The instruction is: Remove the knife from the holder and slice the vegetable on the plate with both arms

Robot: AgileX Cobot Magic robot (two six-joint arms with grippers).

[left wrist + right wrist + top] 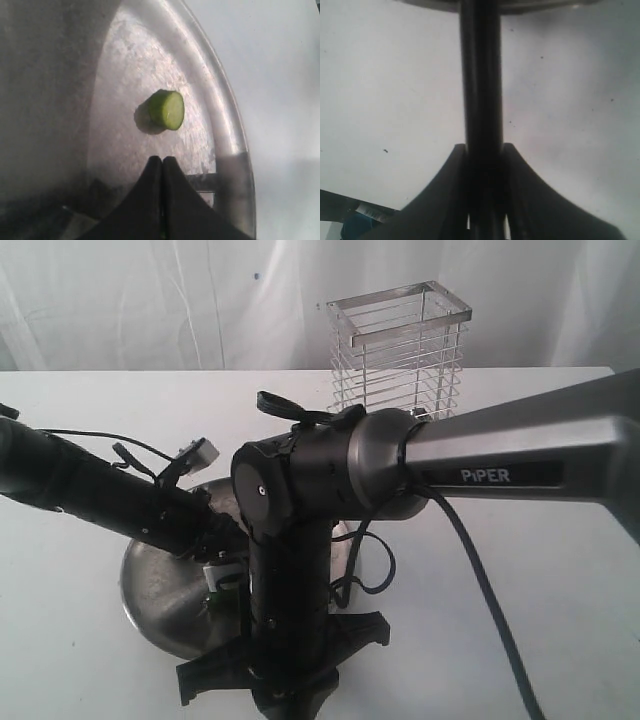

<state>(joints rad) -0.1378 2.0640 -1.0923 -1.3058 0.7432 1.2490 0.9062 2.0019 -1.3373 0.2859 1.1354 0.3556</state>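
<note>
1. Right wrist view shows you the right gripper [482,150] clamped on the slim all-black knife [481,75], which runs straight out from the jaws over the white table [385,90] toward the rim of the round shiny stainless steel plate [470,5].
2. Left wrist view shows you the left gripper [162,165] with fingertips pressed together on nothing, poised just beside the small green cucumber-like vegetable stub [167,110], which lies on its side on the plate [220,115], unrestrained.
3. Exterior view places the tall silver wire-basket holder [400,350] well behind both arms, with no knife visible in it.
4. Risk, as a judgement: the stub is round and free, so a descending blade may roll or skid it across the smooth metal; you should steady it first.
5. Risk: the left gripper is over the plate, with the right over the table in front of it; a misjudged cut could strike the left fingers or tip the plate's rim.
6. Legible writing: "PiPER" on the silver arm tube [485,476]; the label in the right wrist view's corner is unreadable.
</note>
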